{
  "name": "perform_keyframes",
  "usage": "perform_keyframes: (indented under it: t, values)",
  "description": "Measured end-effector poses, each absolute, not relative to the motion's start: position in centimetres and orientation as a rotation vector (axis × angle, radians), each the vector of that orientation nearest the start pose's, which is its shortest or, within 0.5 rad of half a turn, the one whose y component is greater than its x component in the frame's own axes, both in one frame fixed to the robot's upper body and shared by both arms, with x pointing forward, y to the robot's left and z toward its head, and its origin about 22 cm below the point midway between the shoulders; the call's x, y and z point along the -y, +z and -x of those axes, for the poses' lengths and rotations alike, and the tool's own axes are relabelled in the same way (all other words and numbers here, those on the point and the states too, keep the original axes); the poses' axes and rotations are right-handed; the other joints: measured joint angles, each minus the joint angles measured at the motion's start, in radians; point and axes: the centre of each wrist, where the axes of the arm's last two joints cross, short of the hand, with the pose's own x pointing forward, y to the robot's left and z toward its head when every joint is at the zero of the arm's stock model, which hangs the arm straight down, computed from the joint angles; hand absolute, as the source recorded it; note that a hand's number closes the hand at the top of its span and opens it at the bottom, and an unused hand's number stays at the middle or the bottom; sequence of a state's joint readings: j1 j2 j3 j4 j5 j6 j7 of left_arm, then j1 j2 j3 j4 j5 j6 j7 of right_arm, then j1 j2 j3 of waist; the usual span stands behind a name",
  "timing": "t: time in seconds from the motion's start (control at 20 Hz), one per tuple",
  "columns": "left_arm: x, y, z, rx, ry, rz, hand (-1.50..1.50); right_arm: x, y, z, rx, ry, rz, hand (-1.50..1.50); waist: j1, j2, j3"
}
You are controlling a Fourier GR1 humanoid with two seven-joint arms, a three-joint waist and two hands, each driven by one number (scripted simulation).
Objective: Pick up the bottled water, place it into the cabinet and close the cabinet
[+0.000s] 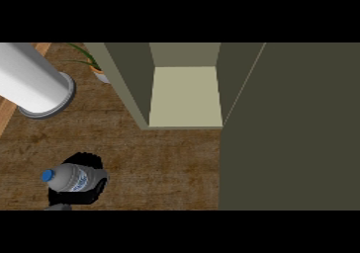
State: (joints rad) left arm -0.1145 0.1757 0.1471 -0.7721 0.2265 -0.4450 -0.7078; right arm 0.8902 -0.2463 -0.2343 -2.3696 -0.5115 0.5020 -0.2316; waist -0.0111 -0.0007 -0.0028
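Note:
The bottled water (pixel 75 178), clear with a blue cap and a pale label, is at the lower left above the wooden counter (pixel 164 163), its cap pointing left. My left hand (pixel 84 196) is black and curls round the bottle from below and behind, so much of the hand is hidden. The olive cabinet (pixel 129 74) stands at the top middle with its pale inner shelf (pixel 184 96) showing bare. Its door (pixel 292 123) is swung open and fills the right side. My right hand does not show.
A thick white cylinder with a grey rim (pixel 29 79) leans in from the upper left. Behind it, a small potted plant (pixel 92 62) stands beside the cabinet's left wall. A lighter wooden strip (pixel 2 116) runs along the far left.

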Motion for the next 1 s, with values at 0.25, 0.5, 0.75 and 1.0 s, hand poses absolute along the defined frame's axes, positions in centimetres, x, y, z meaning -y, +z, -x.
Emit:
perform_keyframes:
  t: [0.25, 0.5, 0.75, 1.0]
  values:
    - [-32.1, -12.4, -22.9, 1.716, 0.256, 0.195, 1.5, 32.3, 10.9, -3.2, 1.827, 0.112, -0.174, -1.5, -0.002, -0.001, 0.001]
    - [-30.2, -11.1, -24.0, 1.739, 0.239, 0.214, 1.5, 32.2, 11.0, -3.3, 1.824, 0.095, -0.173, -1.5, 0.004, -0.002, 0.002]
    - [-26.9, -8.7, -25.9, 1.747, 0.2, 0.246, 1.5, 32.9, 11.4, -3.4, 1.824, 0.123, -0.152, -1.5, 0.005, -0.003, 0.002]
    - [-22.4, -6.1, -27.6, 1.754, 0.171, 0.264, 1.5, 33.3, 11.6, -3.6, 1.832, 0.142, -0.153, -1.5, 0.001, -0.004, 0.002]
